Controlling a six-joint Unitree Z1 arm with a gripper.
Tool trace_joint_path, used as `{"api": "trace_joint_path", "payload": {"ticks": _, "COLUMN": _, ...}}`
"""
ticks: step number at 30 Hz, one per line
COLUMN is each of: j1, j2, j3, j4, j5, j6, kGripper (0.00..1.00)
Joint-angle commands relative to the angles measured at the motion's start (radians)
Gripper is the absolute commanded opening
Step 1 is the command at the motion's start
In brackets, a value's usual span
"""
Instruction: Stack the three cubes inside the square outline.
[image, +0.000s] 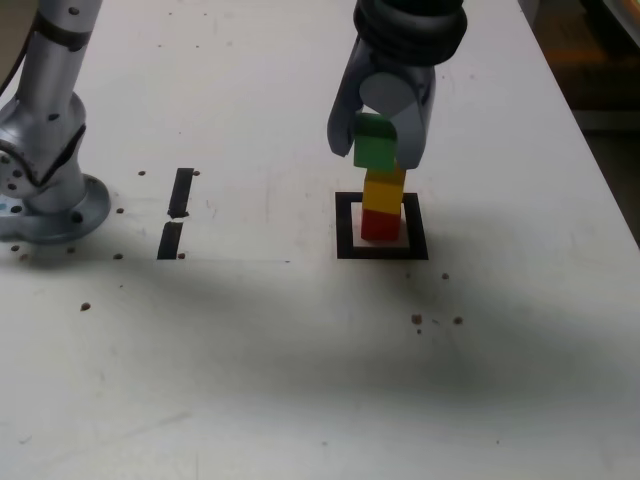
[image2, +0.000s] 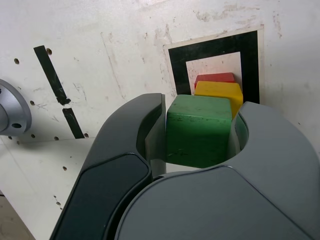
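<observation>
The fingers (image: 380, 140) are closed on the green cube (image: 375, 142), one finger pressed against each side of it, as the wrist view shows plainly, where the green cube (image2: 199, 129) sits clamped between the dark finger (image2: 130, 135) and the grey finger (image2: 270, 145). In the exterior view the green cube hangs just over the yellow cube (image: 384, 190), shifted a little toward the exterior view's left so its edges do not line up with the block under it; whether the two touch cannot be told from either view. The yellow cube rests squarely on the red cube (image: 381, 224), and the red cube stands on the white centre of the square outline (image: 346, 228), the black tape frame on the white desk (image: 300, 380). From the wrist view the yellow cube (image2: 220, 92) and a sliver of the red cube (image2: 215, 77) show beyond the green one, inside the square outline (image2: 250, 65). Well apart, toward the exterior view's left, two short black tape strips (image: 177, 212) lie end to end, and beyond them the arm's grey base (image: 50, 200) stands on the desk. Small dark specks dot the desk surface.
</observation>
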Motion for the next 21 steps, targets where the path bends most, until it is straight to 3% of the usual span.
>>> {"api": "trace_joint_path", "payload": {"ticks": 1, "j1": 0.002, "j2": 0.008, "j3": -0.004, "j4": 0.008, "j5": -0.001, "j6": 0.001, "kGripper": 0.14}}
{"api": "trace_joint_path", "payload": {"ticks": 11, "j1": 0.002, "j2": 0.024, "j3": -0.019, "j4": -0.005, "j5": -0.008, "j6": -0.001, "kGripper": 0.17}}
{"api": "trace_joint_path", "payload": {"ticks": 14, "j1": 0.002, "j2": 0.025, "j3": -0.014, "j4": -0.009, "j5": -0.008, "j6": -0.003, "kGripper": 0.24}}
{"api": "trace_joint_path", "payload": {"ticks": 16, "j1": 0.002, "j2": 0.025, "j3": -0.01, "j4": -0.011, "j5": -0.008, "j6": -0.004, "kGripper": 0.38}}
{"api": "trace_joint_path", "payload": {"ticks": 21, "j1": 0.002, "j2": 0.024, "j3": -0.01, "j4": -0.009, "j5": -0.024, "j6": 0.001, "kGripper": 0.87}}
